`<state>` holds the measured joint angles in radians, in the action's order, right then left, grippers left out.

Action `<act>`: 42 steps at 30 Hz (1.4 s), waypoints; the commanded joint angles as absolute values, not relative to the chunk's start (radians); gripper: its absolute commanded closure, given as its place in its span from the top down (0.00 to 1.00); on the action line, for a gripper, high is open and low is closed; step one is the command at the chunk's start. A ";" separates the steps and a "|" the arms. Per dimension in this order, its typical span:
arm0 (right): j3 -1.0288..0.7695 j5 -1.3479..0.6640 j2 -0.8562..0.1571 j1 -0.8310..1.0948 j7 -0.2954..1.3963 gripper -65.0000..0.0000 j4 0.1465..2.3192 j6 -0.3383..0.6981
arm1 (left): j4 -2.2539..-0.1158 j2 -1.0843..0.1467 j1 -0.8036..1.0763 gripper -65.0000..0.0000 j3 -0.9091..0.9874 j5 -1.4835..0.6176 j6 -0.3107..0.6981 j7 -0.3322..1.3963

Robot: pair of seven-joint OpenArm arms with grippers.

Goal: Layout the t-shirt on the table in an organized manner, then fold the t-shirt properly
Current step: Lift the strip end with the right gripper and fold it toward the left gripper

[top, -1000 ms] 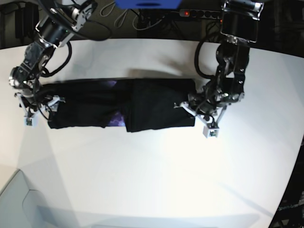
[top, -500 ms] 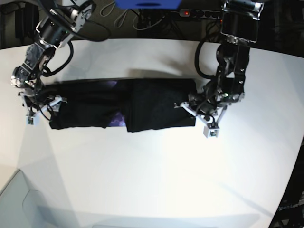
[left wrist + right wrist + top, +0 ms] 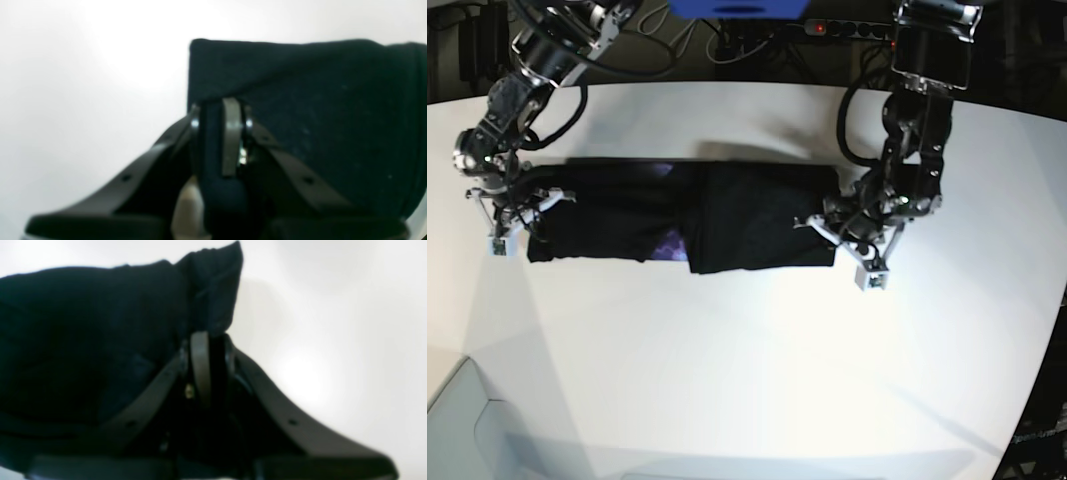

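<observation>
- White desk (image 3: 757,370) fills the base view, broad and curved at its far edge, with dark cables and a power strip (image 3: 852,30) in the gloom behind it.
- Left claw (image 3: 220,115): its jaws are pressed together with a fold of dark cloth between them, so it is pinching the t-shirt (image 3: 682,215) at one end; in the base view this claw (image 3: 859,255) sits at the shirt's right-hand end, low against the desk.
- Right claw (image 3: 208,340): its wrist view shows the jaws drawn nearly together around a peak of black fabric that stands up just past the tips, so it appears to be pinching the shirt's other end; in the base view it (image 3: 512,215) is at the left-hand end.
- Holding both ends at once looks meant to keep the cloth taut and straight between the arms, ready for a lift or a fold across.
- Between the claws the shirt lies flat on the desk as a long narrow band, already folded lengthwise by the look of it, one layer overlapping another near the middle.
- A small purple print (image 3: 670,246) peeks out at that overlap.
- My judgement: the layout is done and a crosswise fold remains.
</observation>
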<state>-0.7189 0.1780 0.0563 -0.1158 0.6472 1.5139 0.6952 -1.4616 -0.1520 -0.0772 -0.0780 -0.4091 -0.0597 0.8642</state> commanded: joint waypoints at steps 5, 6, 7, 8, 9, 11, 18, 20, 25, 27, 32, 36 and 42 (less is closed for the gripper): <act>-0.619 0.153 0.071 -0.088 0.611 0.00 1.716 0.698 | -1.483 -0.151 -0.093 0.13 -0.073 -0.414 -0.059 0.852; -0.584 0.153 0.076 -0.071 0.611 0.00 1.755 0.698 | -1.483 -0.150 -0.093 0.13 -0.073 -0.414 -0.059 0.852; -0.552 0.153 0.090 -0.048 0.613 0.00 1.790 0.698 | -1.483 -0.148 -0.093 0.13 -0.073 -0.414 -0.059 0.852; -0.529 0.153 0.099 -0.030 0.613 0.00 1.822 0.698 | -1.483 -0.148 -0.093 0.13 -0.073 -0.414 -0.059 0.852; -0.506 0.154 0.110 -0.012 0.613 0.00 1.850 0.698 | -1.483 -0.148 -0.093 0.13 -0.073 -0.414 -0.059 0.852; -0.453 0.154 0.133 0.022 0.613 0.00 1.896 0.698 | -1.483 -0.147 -0.093 0.13 -0.073 -0.414 -0.059 0.852; -0.236 0.154 0.157 0.096 0.613 0.00 1.940 0.654 | -1.483 -0.145 -0.093 0.13 -0.073 -0.414 -0.059 0.852; -0.159 0.154 0.157 0.094 0.613 0.00 1.939 0.615 | -1.483 -0.145 -0.093 0.13 -0.073 -0.414 -0.059 0.852; 0.012 0.154 0.157 0.050 0.613 0.00 1.939 0.565 | -1.483 -0.145 -0.093 0.13 -0.074 -0.414 -0.059 0.852; 0.071 0.154 0.157 0.024 0.613 0.00 1.925 0.507 | -1.483 -0.145 -0.093 0.13 -0.076 -0.414 -0.059 0.852; 0.119 0.156 0.157 -0.035 0.604 0.00 1.791 0.503 | -1.483 -0.143 -0.097 0.13 -0.076 -0.414 -0.059 0.852; 0.134 0.156 0.157 -0.079 0.576 0.00 1.629 0.503 | -1.483 -0.143 -0.097 0.13 -0.073 -0.414 -0.059 0.852; 0.171 0.156 0.157 -0.094 0.512 0.00 1.495 0.503 | -1.483 -0.143 -0.099 0.13 -0.071 -0.414 -0.059 0.852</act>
